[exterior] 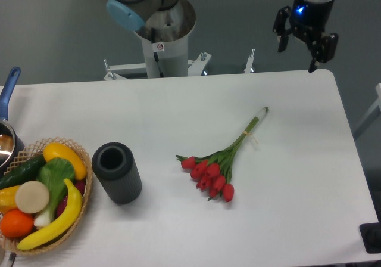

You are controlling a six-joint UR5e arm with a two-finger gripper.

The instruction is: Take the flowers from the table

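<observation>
**Inspector:** Currently the gripper [296,56] hangs with fingers apart, empty, over the far right corner of the table [297,177]. The flowers [221,160] lie well apart from it, near mid-table, buds toward the camera, stems pointing to the far right.

**Clerk:** Recommended approach?

**Inspector:** Descend over the tied stems, jaws set across them, clear of the buds; close gently.

**Clerk:** Count?

**Inspector:** One bunch, roughly ten red buds. One dark cylinder [116,173]. One basket [80,219] of produce, one banana [59,219] among it.
</observation>
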